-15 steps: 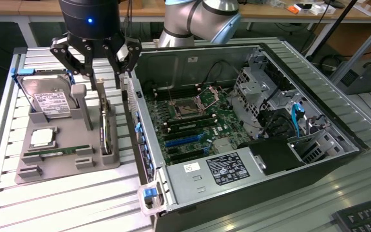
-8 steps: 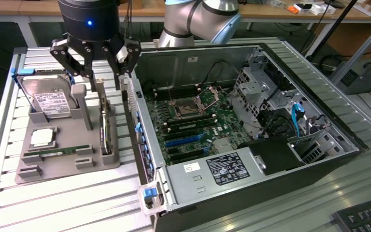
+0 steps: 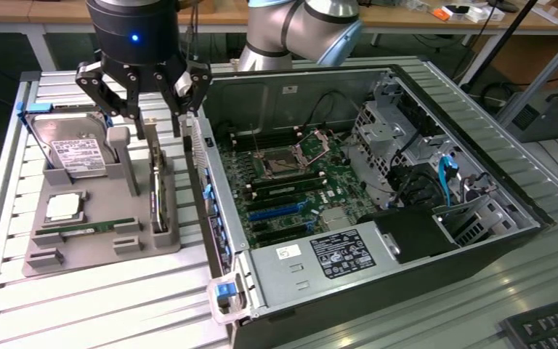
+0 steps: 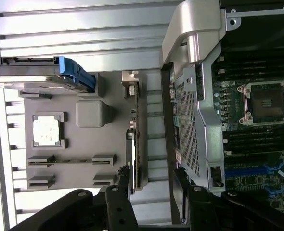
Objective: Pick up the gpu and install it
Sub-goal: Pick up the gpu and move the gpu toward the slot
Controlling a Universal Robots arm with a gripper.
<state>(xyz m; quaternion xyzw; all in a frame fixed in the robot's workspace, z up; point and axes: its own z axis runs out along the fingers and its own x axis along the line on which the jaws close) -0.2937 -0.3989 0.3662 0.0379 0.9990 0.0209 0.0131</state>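
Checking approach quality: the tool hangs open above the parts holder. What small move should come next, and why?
Probably lower the tool over the gpu: it hangs open above the card's end, and the gpu stands edge-on in the grey holder, untouched and not yet gripped.

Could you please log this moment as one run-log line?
gripper open, over gpu | gpu on edge in grey holder, not grasped

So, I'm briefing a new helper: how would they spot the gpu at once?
Find the open computer case, then the grey holder on the exterior view's left of it. The gpu is the thin dark card standing on edge along the holder's case side, unlike the boxy labelled hard drive or green memory stick.
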